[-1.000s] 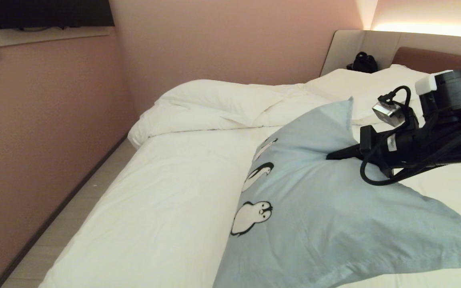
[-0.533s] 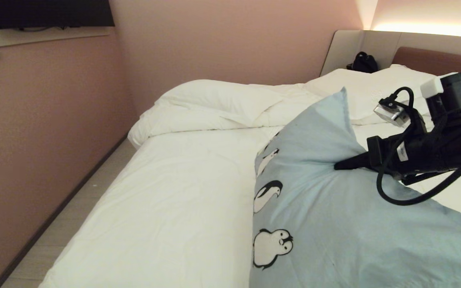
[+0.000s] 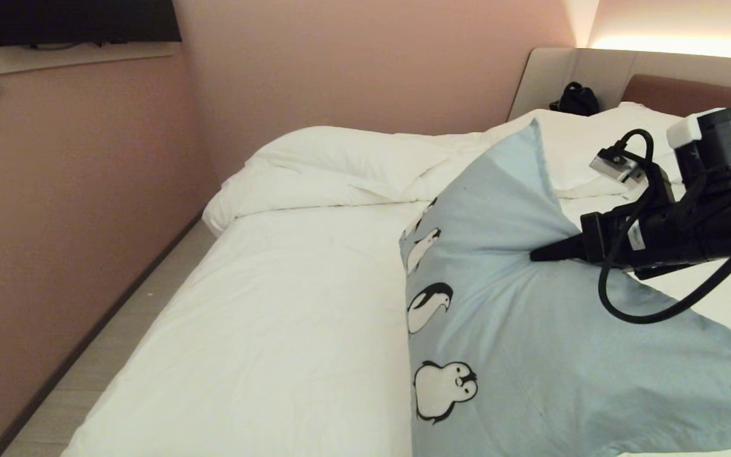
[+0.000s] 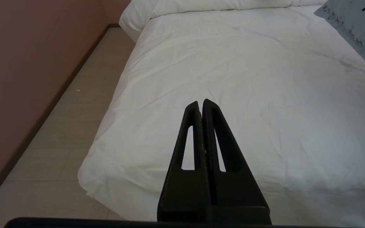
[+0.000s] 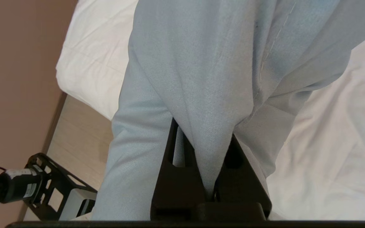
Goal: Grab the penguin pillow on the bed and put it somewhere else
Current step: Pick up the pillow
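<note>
From the head view, the right tool (image 3: 538, 254) pinches the blue penguin pillow (image 3: 530, 355), which hangs over the right side of the bed (image 3: 276, 317), its top corner near the white pillows (image 3: 587, 143) at the head end.

From the left wrist, the left tool (image 4: 200, 104) is closed with nothing in it, above the bed's foot edge.

From the right wrist, pillow cloth is bunched between the tool's fingers (image 5: 230, 148).
</note>
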You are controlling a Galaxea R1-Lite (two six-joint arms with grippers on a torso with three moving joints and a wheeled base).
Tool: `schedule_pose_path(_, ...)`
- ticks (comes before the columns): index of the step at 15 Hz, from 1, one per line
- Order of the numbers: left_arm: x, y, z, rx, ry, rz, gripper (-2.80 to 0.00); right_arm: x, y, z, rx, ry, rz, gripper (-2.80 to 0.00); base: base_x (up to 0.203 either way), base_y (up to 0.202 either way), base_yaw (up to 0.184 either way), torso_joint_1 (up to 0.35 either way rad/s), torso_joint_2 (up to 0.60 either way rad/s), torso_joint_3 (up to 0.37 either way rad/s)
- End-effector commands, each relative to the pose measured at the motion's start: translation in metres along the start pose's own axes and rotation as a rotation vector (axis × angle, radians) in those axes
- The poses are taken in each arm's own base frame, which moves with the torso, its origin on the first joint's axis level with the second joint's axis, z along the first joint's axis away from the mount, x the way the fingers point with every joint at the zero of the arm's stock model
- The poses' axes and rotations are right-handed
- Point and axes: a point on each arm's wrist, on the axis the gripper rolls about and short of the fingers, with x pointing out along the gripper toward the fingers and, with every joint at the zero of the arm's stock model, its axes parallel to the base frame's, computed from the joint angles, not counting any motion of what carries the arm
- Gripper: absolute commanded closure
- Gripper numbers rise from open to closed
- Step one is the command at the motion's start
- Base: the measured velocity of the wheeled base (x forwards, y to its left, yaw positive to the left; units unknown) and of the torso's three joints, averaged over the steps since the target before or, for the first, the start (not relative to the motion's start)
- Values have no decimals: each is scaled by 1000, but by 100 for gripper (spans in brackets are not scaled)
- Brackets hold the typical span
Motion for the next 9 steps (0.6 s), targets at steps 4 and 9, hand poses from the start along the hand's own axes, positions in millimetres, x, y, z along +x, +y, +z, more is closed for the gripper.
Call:
schedule_pose_path(4, 0, 0, 0, -1, -1, 1, 0, 2, -9, -1, 29, 8, -42, 0, 0, 0, 0, 0, 0, 0)
schedule_pose_path(9, 0, 0, 0, -1, -1, 1, 0, -4, -15, -2, 53, -4, -60, 0, 0, 0, 0, 0, 0, 0)
